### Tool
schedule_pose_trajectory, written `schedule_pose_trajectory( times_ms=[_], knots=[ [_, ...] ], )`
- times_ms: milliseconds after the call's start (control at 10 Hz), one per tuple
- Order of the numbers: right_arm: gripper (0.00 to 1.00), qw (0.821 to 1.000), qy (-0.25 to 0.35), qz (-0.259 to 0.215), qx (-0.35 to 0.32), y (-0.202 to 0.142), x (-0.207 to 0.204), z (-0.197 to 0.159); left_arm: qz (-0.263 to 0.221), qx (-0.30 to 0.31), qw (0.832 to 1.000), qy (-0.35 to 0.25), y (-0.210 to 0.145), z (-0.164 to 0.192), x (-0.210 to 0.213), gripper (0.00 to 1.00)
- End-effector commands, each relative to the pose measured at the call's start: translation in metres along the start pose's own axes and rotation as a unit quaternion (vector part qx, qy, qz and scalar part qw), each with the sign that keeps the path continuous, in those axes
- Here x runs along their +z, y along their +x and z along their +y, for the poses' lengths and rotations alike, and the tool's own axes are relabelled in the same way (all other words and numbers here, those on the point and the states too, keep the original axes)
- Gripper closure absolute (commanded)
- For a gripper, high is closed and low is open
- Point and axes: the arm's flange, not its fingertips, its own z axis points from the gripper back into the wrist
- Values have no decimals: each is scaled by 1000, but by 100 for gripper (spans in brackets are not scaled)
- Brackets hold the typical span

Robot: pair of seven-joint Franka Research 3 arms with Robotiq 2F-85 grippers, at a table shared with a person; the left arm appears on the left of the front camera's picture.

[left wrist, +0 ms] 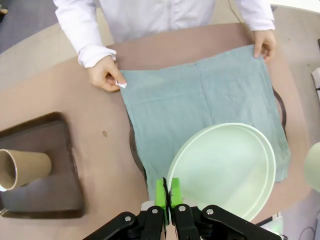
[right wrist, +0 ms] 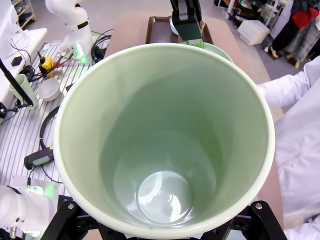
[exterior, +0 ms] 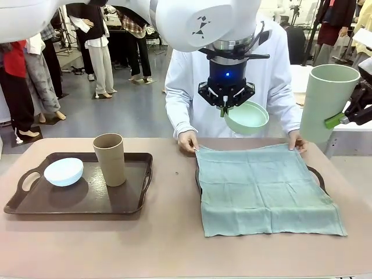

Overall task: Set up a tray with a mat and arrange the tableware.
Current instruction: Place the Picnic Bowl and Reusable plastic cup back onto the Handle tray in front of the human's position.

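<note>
High over the table's middle, my left gripper [exterior: 224,108] is shut on the rim of the mint green bowl [exterior: 247,118], which hangs tilted above the mat's far edge. In the left wrist view its green pads [left wrist: 161,193] pinch the bowl [left wrist: 225,170] at the near rim. At the far right my right gripper [exterior: 344,120] is shut on the pale green cup [exterior: 327,102], held upright in the air; the cup's inside [right wrist: 165,150] is empty. The teal mat [exterior: 267,189] lies spread over a dark tray [exterior: 317,174]. The person's hands [exterior: 188,141] hold its far corners.
A second dark tray [exterior: 35,203] at the left holds the pale blue bowl [exterior: 63,171] and the tan-brown cup [exterior: 110,158], standing upright. Bare tabletop [exterior: 174,232] lies between the trays and along the near edge.
</note>
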Motion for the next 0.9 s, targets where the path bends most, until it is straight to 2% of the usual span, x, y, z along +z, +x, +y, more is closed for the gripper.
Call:
schedule_pose_trajectory(
  times_ms=[0, 800],
  knots=[
    [78, 1000, 0, 8, 6, 1, 1, 1, 2, -3, 1000, -6, 1, 2, 4, 100],
    [78, 1000, 0, 8, 6, 1, 1, 1, 2, -3, 1000, -6, 1, 2, 4, 100]
  ],
)
